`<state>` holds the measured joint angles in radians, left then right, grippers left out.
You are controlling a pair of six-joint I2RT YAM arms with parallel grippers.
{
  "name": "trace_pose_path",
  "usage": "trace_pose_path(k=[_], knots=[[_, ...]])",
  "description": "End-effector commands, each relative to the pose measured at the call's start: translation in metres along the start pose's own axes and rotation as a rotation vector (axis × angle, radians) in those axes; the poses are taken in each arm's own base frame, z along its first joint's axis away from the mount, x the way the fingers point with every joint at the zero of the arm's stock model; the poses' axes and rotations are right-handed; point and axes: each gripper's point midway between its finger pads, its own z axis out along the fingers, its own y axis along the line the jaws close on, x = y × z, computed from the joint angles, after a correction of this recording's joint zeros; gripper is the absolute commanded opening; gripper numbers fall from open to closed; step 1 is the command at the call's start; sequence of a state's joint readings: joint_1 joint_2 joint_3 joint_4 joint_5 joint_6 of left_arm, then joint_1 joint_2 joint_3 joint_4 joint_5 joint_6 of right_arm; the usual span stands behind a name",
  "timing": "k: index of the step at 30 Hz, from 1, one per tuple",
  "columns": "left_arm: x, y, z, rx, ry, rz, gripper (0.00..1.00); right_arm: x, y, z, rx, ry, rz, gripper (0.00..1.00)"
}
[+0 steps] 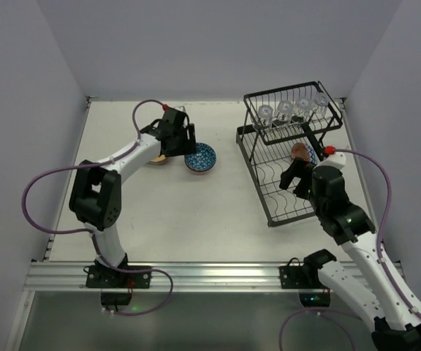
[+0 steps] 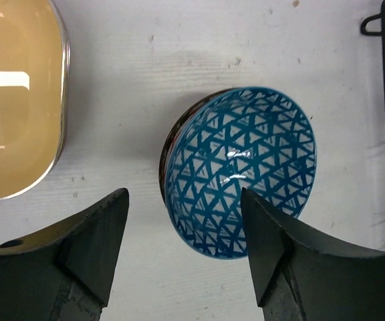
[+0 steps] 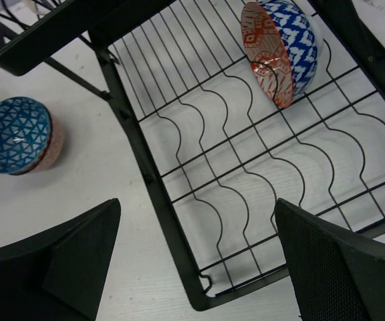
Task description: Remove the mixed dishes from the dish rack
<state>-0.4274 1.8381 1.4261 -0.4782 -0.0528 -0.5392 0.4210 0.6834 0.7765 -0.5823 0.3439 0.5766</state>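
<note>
a: where does the left arm stand?
b: the left fingers [image 2: 99, 234] are parted, one to each side of the blue bowl's rim, touching nothing. that bowl sits tilted in a pinkish bowl [image 3: 53, 148] on the worktop [image 1: 159, 212], near the yellow plate [image 2: 15, 100]
a: so the set-down looks done?
b: likely. the arm should rise straight up, since the tilted rim lies close to one finger and a sideways drift could tip the stack
a: and the right arm?
b: the right fingers [image 3: 65, 254] are spread wide and hold nothing, over the rack [image 3: 148, 180]'s lower tray. a red-and-blue bowl [image 3: 283, 50] stands on edge at the tray's far end. the glasses [image 1: 284, 110] are on the upper shelf
a: how should it take that bowl?
b: probably come down with one finger on each face of the upper rim, close gently, then lift it clear of the wavy wires before swinging out, minding the shelf overhead
</note>
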Motion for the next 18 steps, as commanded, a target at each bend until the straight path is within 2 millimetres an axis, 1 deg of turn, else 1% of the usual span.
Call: trace_pose_path(k=[1,2,3,4,5,6,7,8,9,10,11,12,13,14,15,16,17,18], knots=[[-0.018,-0.005,-0.033,0.042,-0.084,-0.011,0.73,-0.018,-0.009,0.01,0.058,-0.021,-0.123,0.99],[-0.02,-0.004,-0.041,0.041,-0.098,-0.011,0.8,-0.021,-0.015,0.014,0.097,-0.029,-0.15,0.99],[-0.017,0.0,-0.047,0.029,-0.101,-0.011,0.84,-0.029,-0.028,0.016,0.177,-0.058,-0.17,0.99],[-0.025,-0.002,-0.068,0.049,-0.146,-0.013,0.96,-0.031,-0.034,0.023,0.234,-0.055,-0.2,0.99],[-0.026,-0.001,-0.077,0.056,-0.163,-0.013,1.0,-0.036,-0.04,0.026,0.277,-0.066,-0.222,0.99],[-0.018,0.004,-0.082,0.048,-0.159,-0.008,1.0,-0.044,-0.045,0.029,0.325,-0.092,-0.24,0.99],[-0.024,0.003,-0.104,0.071,-0.206,-0.007,1.0,-0.051,-0.047,0.033,0.345,-0.098,-0.296,0.99],[-0.021,0.006,-0.114,0.069,-0.213,0.007,1.0,-0.05,-0.05,0.042,0.374,-0.085,-0.335,0.99],[-0.019,0.01,-0.122,0.06,-0.224,0.015,1.0,-0.061,-0.047,0.048,0.378,-0.134,-0.349,0.99],[-0.017,0.016,-0.14,0.06,-0.258,0.016,1.0,-0.06,-0.055,0.053,0.417,-0.139,-0.426,0.99],[-0.011,0.023,-0.149,0.04,-0.254,0.031,1.0,-0.059,-0.057,0.059,0.422,-0.149,-0.453,0.99],[-0.014,0.028,-0.168,0.035,-0.297,0.034,1.0,-0.073,-0.049,0.065,0.393,-0.229,-0.434,0.99],[-0.008,0.032,-0.174,0.031,-0.299,0.044,1.0,-0.064,-0.054,0.073,0.377,-0.221,-0.496,0.99],[-0.002,0.038,-0.181,0.02,-0.293,0.063,1.0,-0.08,-0.045,0.076,0.341,-0.321,-0.469,0.98],[-0.001,0.038,-0.197,0.038,-0.326,0.074,1.0,-0.067,-0.052,0.081,0.341,-0.314,-0.546,0.97],[0.006,0.042,-0.198,0.038,-0.319,0.088,1.0,-0.069,-0.049,0.084,0.317,-0.347,-0.57,0.95],[0.012,0.046,-0.202,0.033,-0.311,0.115,1.0,-0.082,-0.042,0.083,0.297,-0.434,-0.558,0.95],[0.015,0.048,-0.212,0.045,-0.332,0.13,1.0,-0.071,-0.047,0.09,0.302,-0.414,-0.619,0.94]])
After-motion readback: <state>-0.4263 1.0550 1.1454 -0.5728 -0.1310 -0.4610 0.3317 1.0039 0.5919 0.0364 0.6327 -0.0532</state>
